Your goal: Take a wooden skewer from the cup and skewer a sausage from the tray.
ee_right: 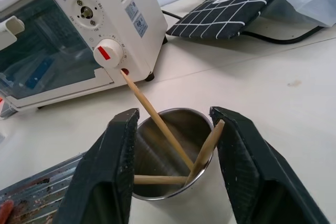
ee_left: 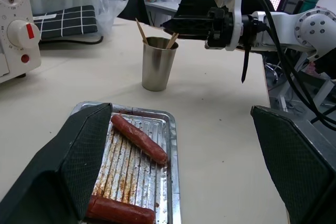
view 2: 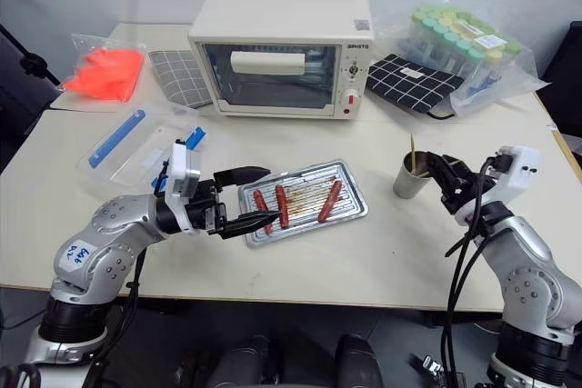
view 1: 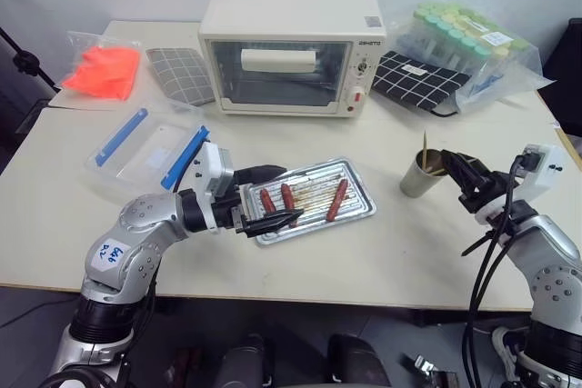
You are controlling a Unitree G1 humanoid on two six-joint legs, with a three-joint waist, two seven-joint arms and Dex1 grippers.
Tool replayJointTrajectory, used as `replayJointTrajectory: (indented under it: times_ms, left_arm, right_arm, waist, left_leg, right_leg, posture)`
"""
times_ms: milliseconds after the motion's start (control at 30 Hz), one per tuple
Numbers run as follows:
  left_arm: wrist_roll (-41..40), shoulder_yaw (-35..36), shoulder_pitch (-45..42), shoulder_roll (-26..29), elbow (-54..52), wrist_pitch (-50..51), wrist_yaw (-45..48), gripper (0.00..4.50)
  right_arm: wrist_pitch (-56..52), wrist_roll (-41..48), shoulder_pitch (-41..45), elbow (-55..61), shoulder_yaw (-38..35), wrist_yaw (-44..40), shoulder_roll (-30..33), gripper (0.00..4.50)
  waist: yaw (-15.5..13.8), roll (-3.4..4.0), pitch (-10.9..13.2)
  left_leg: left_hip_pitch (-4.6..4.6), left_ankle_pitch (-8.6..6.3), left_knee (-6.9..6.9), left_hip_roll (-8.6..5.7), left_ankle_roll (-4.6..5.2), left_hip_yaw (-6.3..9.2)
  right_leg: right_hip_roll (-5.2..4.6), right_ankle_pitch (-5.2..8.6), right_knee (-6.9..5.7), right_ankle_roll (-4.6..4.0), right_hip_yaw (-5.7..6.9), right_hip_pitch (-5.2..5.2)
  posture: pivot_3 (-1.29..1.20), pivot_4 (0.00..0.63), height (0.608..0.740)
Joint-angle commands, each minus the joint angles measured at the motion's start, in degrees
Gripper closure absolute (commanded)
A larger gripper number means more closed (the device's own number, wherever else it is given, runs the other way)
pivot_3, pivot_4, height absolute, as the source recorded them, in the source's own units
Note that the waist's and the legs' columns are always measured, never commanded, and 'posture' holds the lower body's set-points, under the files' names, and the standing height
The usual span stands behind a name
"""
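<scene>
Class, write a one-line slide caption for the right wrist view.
Right end effector straddles the metal cup holding wooden skewers, toaster oven behind.

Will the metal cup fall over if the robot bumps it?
Probably, it could tip: the cup looks thin, tall and narrow, holding just skewers. It may also slide on the smooth table. The right hand straddles its rim.

My black fingers (ee_right: 113, 169) look matt and cross-hatched beside the dull silver metal cup (ee_right: 173, 177), pale wooden skewers (ee_right: 156, 120) and shiny ribbed metal tray (ee_left: 137, 169).
</scene>
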State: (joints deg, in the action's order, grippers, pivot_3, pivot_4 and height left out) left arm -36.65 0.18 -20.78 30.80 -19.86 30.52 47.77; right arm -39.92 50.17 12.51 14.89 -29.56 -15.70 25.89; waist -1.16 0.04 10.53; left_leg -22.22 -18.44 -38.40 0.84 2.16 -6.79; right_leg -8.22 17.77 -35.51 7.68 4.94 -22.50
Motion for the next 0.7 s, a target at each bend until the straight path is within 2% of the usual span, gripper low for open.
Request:
replayJointTrajectory:
  times_ms: [33,133,500,600,700]
  left_arm:
    - [0.4,0.3,-1.2,-0.2,-0.6,-1.5,0.6,0.0]
    - [0.7,0.1,-1.9,-0.6,0.1,-1.9,0.8,0.0]
    - [2.0,-0.9,-2.8,-1.7,1.5,-3.6,1.9,0.0]
    - [2.5,-1.4,-2.9,-1.9,1.7,-4.5,2.4,0.0]
    - [2.9,-1.7,-3.2,-2.0,2.2,-5.6,3.5,0.0]
  right_arm:
    - [1.8,0.5,0.5,0.4,-0.8,-0.2,-0.1,3.44]
    - [2.1,0.3,0.9,0.6,-0.7,-0.1,0.1,4.47]
    - [0.1,1.8,4.1,2.3,-1.6,1.3,3.7,4.47]
    - [-3.3,4.0,5.5,4.9,-2.4,2.3,7.8,4.47]
    - [-7.5,6.5,6.2,6.7,-4.3,1.2,14.7,4.47]
  waist:
    - [0.0,0.0,0.0]
    - [0.0,0.0,0.0]
    - [0.0,0.0,0.0]
    - [0.0,0.0,0.0]
    - [-0.1,0.0,0.0]
  left_leg:
    - [0.0,0.0,0.0,0.0,0.0,0.0]
    - [0.0,0.0,0.0,0.0,0.0,0.0]
    - [0.0,0.0,-0.01,0.0,0.0,0.0]
    - [-0.03,0.0,-0.02,0.0,0.0,0.01]
    - [-0.04,0.0,-0.01,0.01,0.0,0.02]
  right_leg:
    - [0.0,0.0,0.0,0.0,0.0,0.0]
    - [0.0,0.0,0.0,0.0,0.0,0.0]
    - [0.0,0.0,0.0,0.0,0.01,0.0]
    - [-0.01,0.0,0.01,0.0,0.01,-0.01]
    - [-0.01,0.0,0.01,0.0,0.02,-0.02]
  posture:
    - [0.0,0.15,0.74]
    - [0.0,0.15,0.74]
    - [0.0,0.15,0.74]
    - [0.0,0.15,0.74]
    - [0.0,0.15,0.74]
